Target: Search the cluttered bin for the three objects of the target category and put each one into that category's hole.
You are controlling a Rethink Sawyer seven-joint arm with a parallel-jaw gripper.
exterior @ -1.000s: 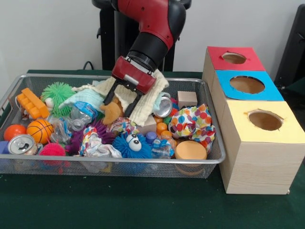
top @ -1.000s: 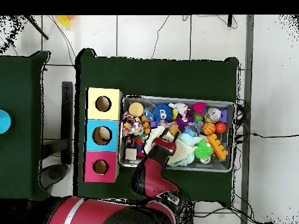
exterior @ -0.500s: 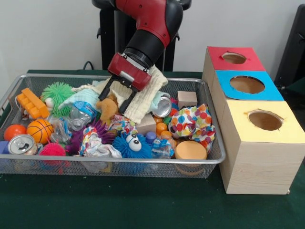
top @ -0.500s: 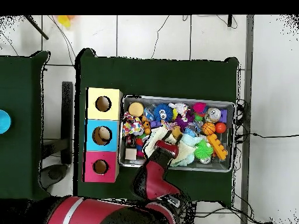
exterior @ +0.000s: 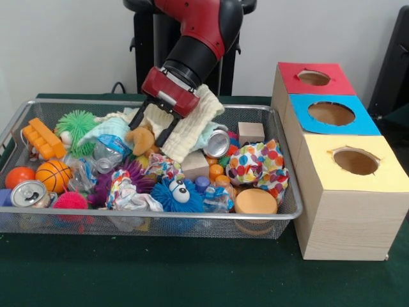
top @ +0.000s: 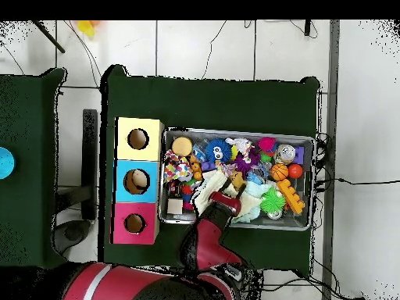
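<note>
My red and black arm (exterior: 198, 32) slants down from 1 o'clock into the wire mesh bin (exterior: 160, 220). My hand (exterior: 156, 131) hangs tilted over the bin's rear centre, its two black fingers (exterior: 167, 133) spread apart and gripping nothing. A cream knitted cloth (exterior: 192, 128) lies against the hand at 3 o'clock; a tan plush toy (exterior: 142, 139) sits just below at 7 o'clock. The three-hole wooden box (exterior: 339, 166) stands just beside the bin's edge at 3 o'clock on the green surface (exterior: 192, 275), whose front strip lies open.

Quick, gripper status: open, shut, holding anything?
Gripper: open, black fingers spread above the tan plush toy and cream knitted cloth, holding nothing.
</note>
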